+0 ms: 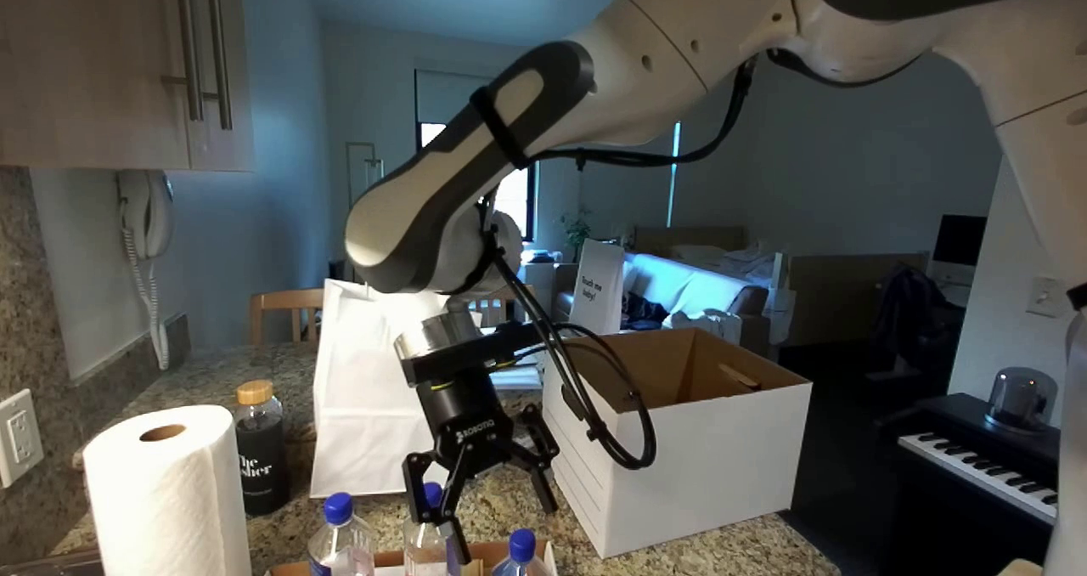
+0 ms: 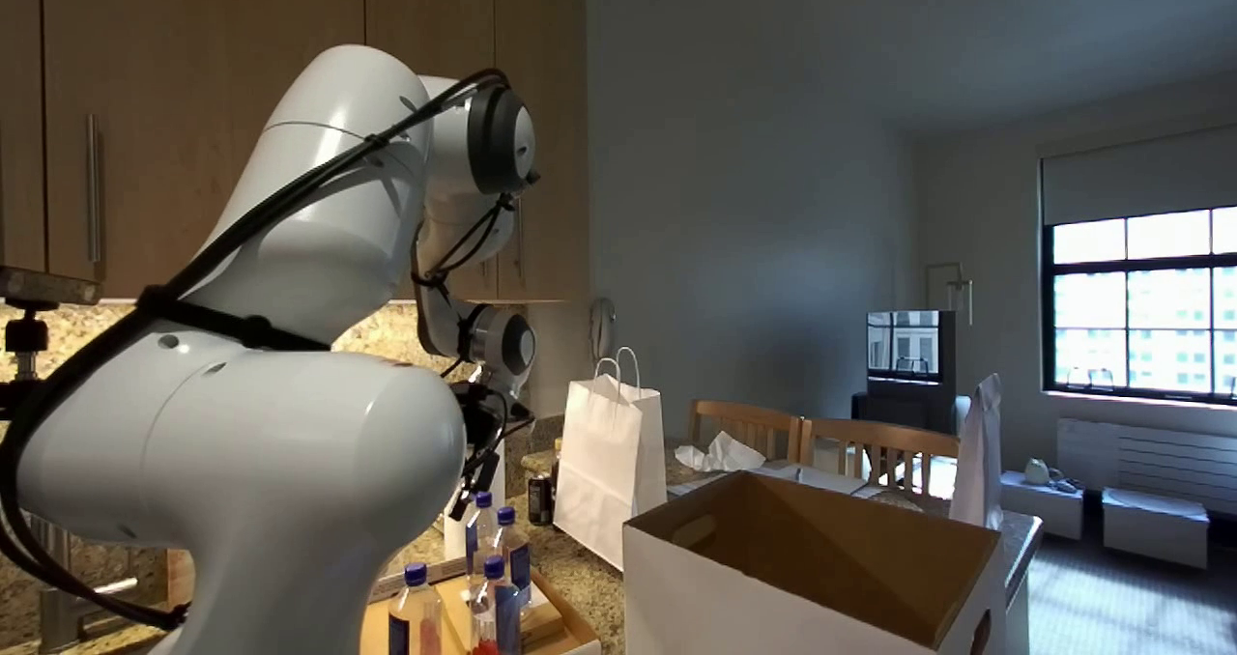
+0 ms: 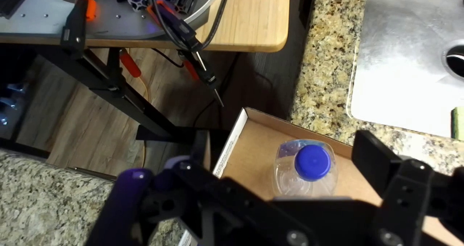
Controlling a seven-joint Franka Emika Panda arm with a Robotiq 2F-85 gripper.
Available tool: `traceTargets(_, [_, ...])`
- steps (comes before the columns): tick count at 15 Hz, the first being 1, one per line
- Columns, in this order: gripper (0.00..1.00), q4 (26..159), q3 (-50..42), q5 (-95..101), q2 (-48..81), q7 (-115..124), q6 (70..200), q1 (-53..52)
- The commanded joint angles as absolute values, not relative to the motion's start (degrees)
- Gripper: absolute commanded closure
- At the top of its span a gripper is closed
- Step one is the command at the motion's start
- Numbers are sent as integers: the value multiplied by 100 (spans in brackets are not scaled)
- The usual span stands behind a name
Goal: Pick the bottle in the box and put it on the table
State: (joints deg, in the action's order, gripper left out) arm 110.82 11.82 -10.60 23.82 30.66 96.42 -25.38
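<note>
My gripper [image 1: 505, 525] is open and points down, empty, above a low cardboard tray [image 3: 253, 140]. In the wrist view a clear bottle with a blue cap [image 3: 312, 162] stands upright in the tray, seen between the spread fingers [image 3: 290, 153] but not gripped. Several such bottles [image 2: 495, 612] stand in the tray [image 2: 572, 626] in an exterior view. The large box [image 1: 696, 465], white outside and brown inside, stands open beside the tray; it also shows here [image 2: 754, 612]. Its floor is hidden in both exterior views. The table [image 1: 730, 550] is speckled granite.
A white paper bag [image 1: 365, 423] stands behind the gripper. A paper towel roll [image 1: 170, 491] and a dark bottle with a wooden lid [image 1: 261, 448] stand at the side. The wrist view shows a metal sink [image 3: 406, 75] and the robot's wooden stand [image 3: 253, 17].
</note>
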Motion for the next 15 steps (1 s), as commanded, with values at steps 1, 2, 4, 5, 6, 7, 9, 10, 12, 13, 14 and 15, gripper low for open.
traceTargets(1, [0,11650,1209,-889,1612,2907,9629,-2403])
traceTargets(2, [0,11798,1201,-854,1386,2856,9622,-2346])
traceTargets(4, [0,12059,1202,-771,948,2710,9436,-2212])
traceTargets(5, [0,12178,1194,-704,743,2638,9323,-2139])
traceTargets(6, [0,12327,1163,-578,504,2605,9243,-2053])
traceTargets(7, [0,12455,1140,-426,279,2557,9153,-1965])
traceTargets(9, [0,12707,1057,-197,-168,2341,9106,-1718])
traceTargets(10, [0,12853,995,-192,-410,2198,9240,-1573])
traceTargets(12, [0,13106,827,-348,-891,1807,9500,-1263])
traceTargets(13, [0,13178,736,-310,-1093,1577,9514,-1122])
traceTargets(14, [0,13255,628,-295,-1299,1343,9542,-974])
traceTargets(15, [0,13288,486,-273,-1504,1075,9509,-808])
